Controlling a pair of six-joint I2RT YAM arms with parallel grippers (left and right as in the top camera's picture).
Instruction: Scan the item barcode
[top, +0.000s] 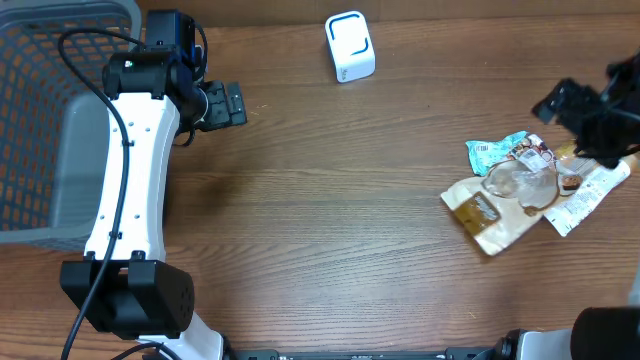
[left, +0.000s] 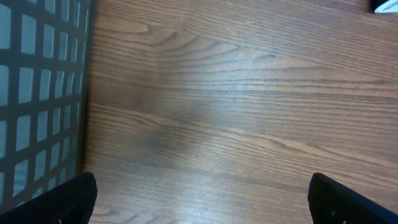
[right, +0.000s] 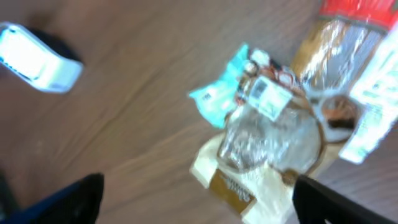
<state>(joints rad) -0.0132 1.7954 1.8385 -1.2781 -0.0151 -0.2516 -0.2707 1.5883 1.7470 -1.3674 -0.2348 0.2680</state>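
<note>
A pile of snack packets lies at the right of the table: a teal packet (top: 497, 150), a clear plastic one (top: 520, 182), a beige pouch with a gold label (top: 487, 213) and a white packet (top: 590, 195). My right gripper (top: 580, 115) hovers just above the pile's far side. In the right wrist view it (right: 199, 202) is open with nothing between its fingers, and the teal packet (right: 217, 93), clear packet (right: 273, 134) and beige pouch (right: 239, 186) lie below it. The white scanner (top: 350, 46) stands at the back centre. My left gripper (top: 232, 103) is open over bare wood (left: 202, 199).
A grey mesh basket (top: 50, 110) fills the far left, and its wall (left: 37, 93) shows beside my left gripper. The scanner (right: 34, 59) appears at the upper left of the right wrist view. A red-topped packet (right: 348, 28) lies at the pile's edge.
</note>
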